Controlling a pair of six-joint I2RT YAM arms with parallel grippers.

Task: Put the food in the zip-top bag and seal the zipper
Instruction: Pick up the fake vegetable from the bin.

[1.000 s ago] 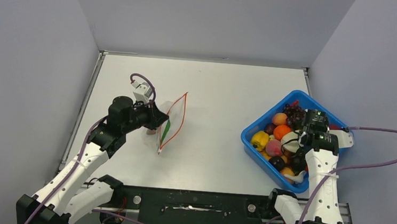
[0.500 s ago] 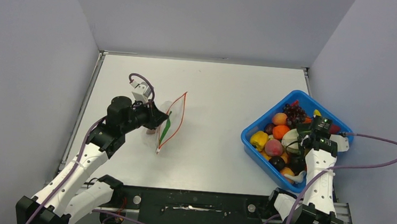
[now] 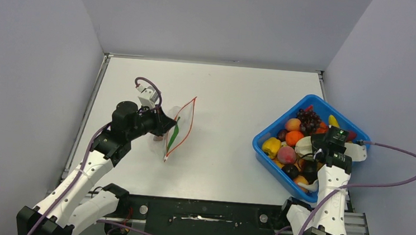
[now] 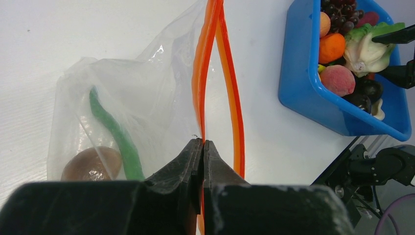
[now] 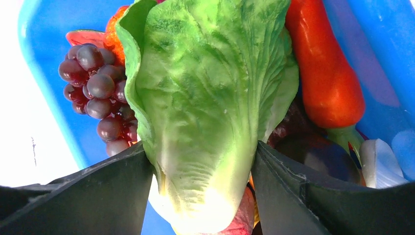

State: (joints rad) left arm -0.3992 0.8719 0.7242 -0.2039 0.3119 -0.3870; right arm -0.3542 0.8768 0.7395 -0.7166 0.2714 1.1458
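The zip-top bag (image 3: 179,127) stands on the left half of the table with its mouth gaping. My left gripper (image 4: 202,143) is shut on one strip of the zipper (image 4: 201,73); the other strip (image 4: 234,98) bows away to the right. Inside the bag lie a brown round piece (image 4: 90,164) and a thin green piece (image 4: 115,129). The rest of the food fills a blue bin (image 3: 265,141). There my right gripper (image 5: 200,152) has both fingers against the sides of a green lettuce, beside purple grapes (image 5: 100,93) and a red pepper (image 5: 325,73).
The blue bin (image 5: 44,58) sits at the table's right side, holding a yellow pepper (image 3: 272,147), a peach (image 3: 287,155), an orange (image 3: 295,138) and dark pieces. White table lies between bag and bin. Grey walls enclose the table on three sides.
My right gripper has come down a little and its fingers have narrowed onto the lettuce. The left gripper and bag have stayed put.
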